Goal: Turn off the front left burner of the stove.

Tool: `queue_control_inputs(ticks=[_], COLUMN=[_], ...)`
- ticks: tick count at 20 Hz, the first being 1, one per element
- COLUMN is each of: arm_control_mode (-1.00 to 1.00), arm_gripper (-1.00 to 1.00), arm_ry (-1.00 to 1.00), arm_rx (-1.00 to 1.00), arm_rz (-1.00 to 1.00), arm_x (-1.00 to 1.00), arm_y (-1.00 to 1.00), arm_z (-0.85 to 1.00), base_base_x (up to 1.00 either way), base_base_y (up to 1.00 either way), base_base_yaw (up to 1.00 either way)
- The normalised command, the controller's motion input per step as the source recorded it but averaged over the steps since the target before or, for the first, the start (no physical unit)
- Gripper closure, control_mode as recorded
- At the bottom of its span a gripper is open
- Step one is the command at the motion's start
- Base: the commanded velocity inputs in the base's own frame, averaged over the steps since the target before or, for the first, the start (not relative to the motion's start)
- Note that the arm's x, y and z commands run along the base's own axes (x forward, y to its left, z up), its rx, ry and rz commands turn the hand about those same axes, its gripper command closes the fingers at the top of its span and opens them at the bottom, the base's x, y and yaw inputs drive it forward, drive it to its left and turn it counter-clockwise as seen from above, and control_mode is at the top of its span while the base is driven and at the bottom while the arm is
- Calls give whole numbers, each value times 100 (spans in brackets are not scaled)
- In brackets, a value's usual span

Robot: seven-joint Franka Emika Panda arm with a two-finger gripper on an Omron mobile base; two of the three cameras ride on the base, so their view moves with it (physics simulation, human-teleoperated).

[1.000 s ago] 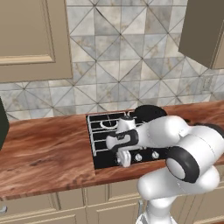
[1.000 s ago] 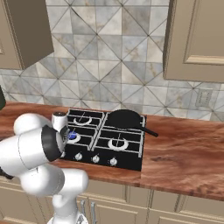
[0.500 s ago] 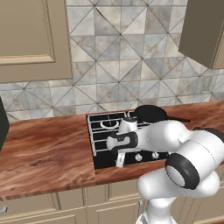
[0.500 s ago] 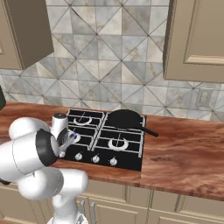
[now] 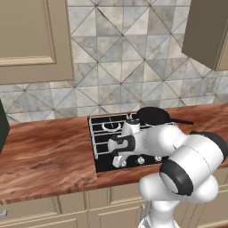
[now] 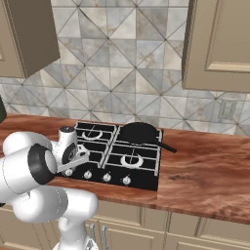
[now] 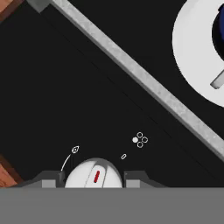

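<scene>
The black stove [image 5: 100, 153] [image 6: 146, 172] lies in the wooden counter, with silver knobs along its front edge. In the hand view the front left burner [image 7: 192, 52] shows at upper right as a silver ring with a blue centre, and a grey grate bar [image 7: 131, 70] crosses beside it. My gripper [image 5: 119, 161] [image 6: 69, 169] [image 7: 94, 179] is down at the leftmost knob [image 7: 94, 173], a silver cap with a red mark. Its two fingertips press on either side of the knob. In both base views my hand and forearm cover that burner.
A round black frying pan [image 5: 153, 116] [image 6: 139, 132] sits on the back right burner, handle pointing right. The back left burner [image 6: 93, 134] and front right burner [image 6: 132, 160] are uncovered. Other knobs [image 6: 106, 177] line the front. Wooden counter [image 5: 44, 151] extends to both sides.
The hand has dropped onto the leftmost knob. The stove and the pan have not moved.
</scene>
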Motion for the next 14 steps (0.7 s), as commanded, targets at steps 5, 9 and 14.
queue_control_inputs(ticks=[5,9,14], arm_control_mode=[-100,-100,-100], arm_gripper=[100,100,100], arm_ry=[11,9,7], arm_rx=[-11,-11,-10], arm_rz=[-99,-99,-100], arm_x=[0,0,0], arm_y=[0,0,0], arm_z=[-22,-23,-26], base_base_x=[0,0,0], base_base_y=[0,0,0], base_base_yaw=[0,0,0])
